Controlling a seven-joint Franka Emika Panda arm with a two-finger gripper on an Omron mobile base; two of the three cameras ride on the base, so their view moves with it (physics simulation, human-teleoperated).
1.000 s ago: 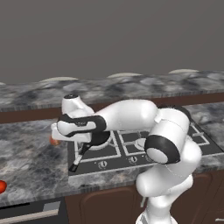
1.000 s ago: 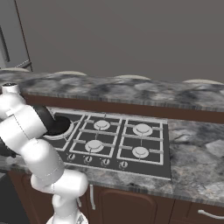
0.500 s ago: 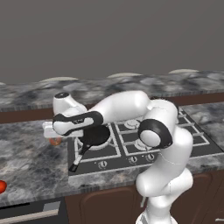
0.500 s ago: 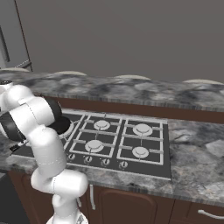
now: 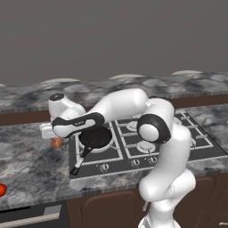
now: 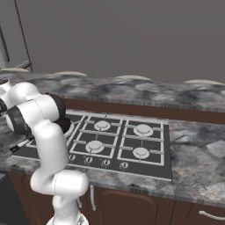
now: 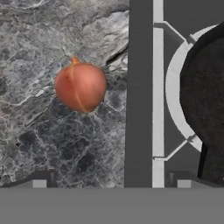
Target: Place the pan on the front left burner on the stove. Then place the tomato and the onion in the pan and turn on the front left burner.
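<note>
Tomato first: you will find it at the near left edge of the counter, half cut off by the left base view's border and well apart from everything else. Going back from there, the stove sits sunk in the counter with its row of knobs along its near edge. The pan already rests on the front left burner, its thin handle pointing toward the stove's near left corner, the black tip reaching the stove's edge. Just beyond the stove's left edge, on the bare stone, lies the onion, beside the pan but not touching it. Your gripper hovers over the onion with its fingers spread wide and nothing between them. In the hand view the onion lies on the marbled counter left of the stove's edge, with the pan's dark rim at the right and both fingertips low, well apart.
</note>
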